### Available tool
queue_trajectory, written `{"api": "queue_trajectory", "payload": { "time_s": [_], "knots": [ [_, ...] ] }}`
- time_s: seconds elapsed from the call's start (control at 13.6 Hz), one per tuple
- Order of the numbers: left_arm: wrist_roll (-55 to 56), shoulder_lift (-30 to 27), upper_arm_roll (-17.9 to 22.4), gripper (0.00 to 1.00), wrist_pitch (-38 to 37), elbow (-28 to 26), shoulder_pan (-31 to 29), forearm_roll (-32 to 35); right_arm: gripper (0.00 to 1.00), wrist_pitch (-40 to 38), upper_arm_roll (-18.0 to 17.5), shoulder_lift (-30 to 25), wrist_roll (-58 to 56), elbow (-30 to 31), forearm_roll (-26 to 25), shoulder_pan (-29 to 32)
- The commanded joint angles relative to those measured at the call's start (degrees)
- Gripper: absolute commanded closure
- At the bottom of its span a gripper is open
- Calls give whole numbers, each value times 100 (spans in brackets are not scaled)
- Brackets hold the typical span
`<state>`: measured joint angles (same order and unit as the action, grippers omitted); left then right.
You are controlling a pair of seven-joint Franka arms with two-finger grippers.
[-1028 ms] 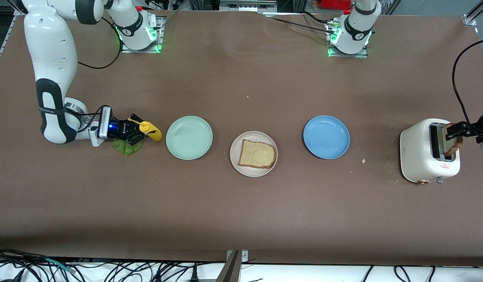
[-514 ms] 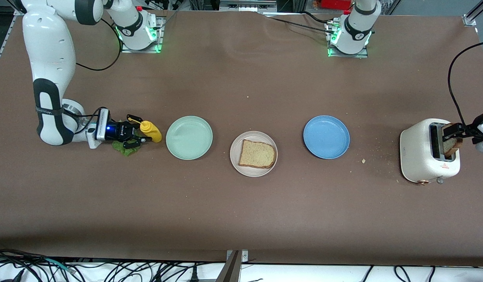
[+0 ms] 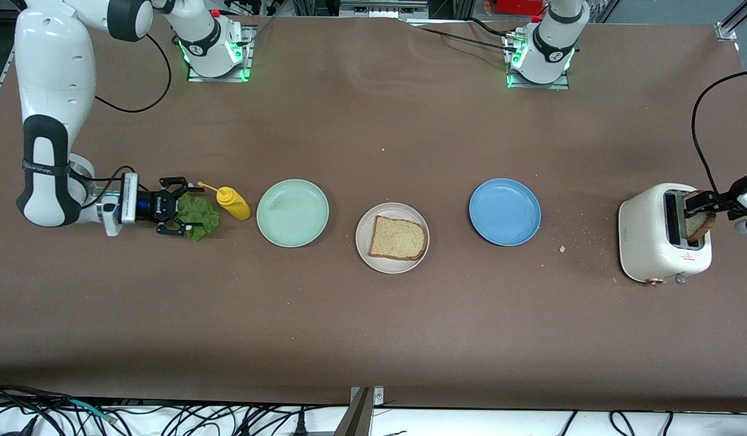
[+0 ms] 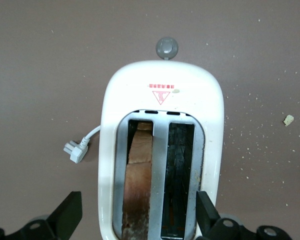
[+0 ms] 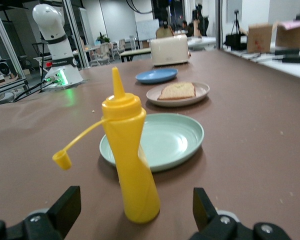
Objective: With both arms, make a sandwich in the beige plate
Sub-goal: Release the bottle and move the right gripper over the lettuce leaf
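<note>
Right gripper (image 3: 178, 214), jaws spread at mid-left over the lettuce (image 3: 199, 216), needs to grab it for the bread (image 3: 398, 238) on the central beige plate (image 3: 366, 254), while the left gripper (image 3: 706, 206) is straddling, spread, toast (image 3: 695, 223) in the toaster (image 3: 649, 242) at right.

This is a robotics lab, not a kitchen. Two white arm bases (image 3: 215, 45) with green status lights are bolted along the edge of a brown-covered table (image 3: 373, 327). Loose black cables (image 3: 167, 418) trail just off the table's edge nearest the front camera. Past the table, the right wrist view shows office chairs (image 5: 107, 50) and tripods (image 5: 235, 25) in an open workroom
</note>
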<state>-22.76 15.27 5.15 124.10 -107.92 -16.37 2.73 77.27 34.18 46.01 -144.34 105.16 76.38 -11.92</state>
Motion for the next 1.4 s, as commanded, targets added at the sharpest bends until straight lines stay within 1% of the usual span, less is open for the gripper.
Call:
{"api": "queue_trajectory", "payload": {
  "time_s": [0.0, 0.07, 0.15, 0.22, 0.29, 0.44, 0.59, 0.66, 0.81, 0.88, 1.03, 1.1, 1.18, 1.32],
  "knots": [
    [-123, 54, -67, 17, 79, -18, -94, -63, 1, 60, 211, 31, 711, -294, -324, -118],
    [-123, 63, -67, 45, 53, -10, -94, -54, 1, 139, 325, 23, 923, -355, -412, -161],
    [-132, 55, -67, 65, 44, -10, -94, -45, 1, 166, 422, 31, 1108, -417, -491, -223],
    [-141, 55, -67, 77, 35, -1, -94, -19, 1, 175, 553, 23, 1371, -426, -518, -319],
    [-167, 46, -67, 83, 35, -1, -94, -1, 1, 175, 789, 14, 1686, -453, -536, -520],
    [-404, 55, -58, 89, 26, 26, -94, 8, 1, 175, 1570, -4, 2390, -567, -667, -1265],
    [-405, 55, -58, 100, 26, 52, -94, 34, 1, 288, 2300, 14, 3022, -576, -729, -1934],
    [-413, 37, -58, 100, 26, 61, -94, 34, 1, 385, 2469, 22, 3287, -576, -912, -2076],
    [-413, 2, -58, 100, 26, 78, -94, 43, 1, 718, 2575, 5, 3683, -576, -1360, -2192],
    [-413, -15, -66, 100, 17, 87, -94, 43, 1, 841, 2663, 14, 3824, -576, -1475, -2253],
    [-413, -42, -75, 100, -61, 227, -86, 43, 1, 1096, 2664, 49, 4245, -550, -1668, -2262],
    [-405, -51, -75, 100, -175, 323, -86, 43, 1, 1141, 2672, 40, 4674, -567, -1835, -2262],
    [-405, -51, -75, 100, -246, 394, -77, 43, 1, 1133, 2673, 31, 4982, -584, -1950, -2280],
    [-396, -51, -75, 100, -395, 552, -77, 52, 1, 1133, 2734, 14, 5519, -611, -1951, -2368]
  ]
}}
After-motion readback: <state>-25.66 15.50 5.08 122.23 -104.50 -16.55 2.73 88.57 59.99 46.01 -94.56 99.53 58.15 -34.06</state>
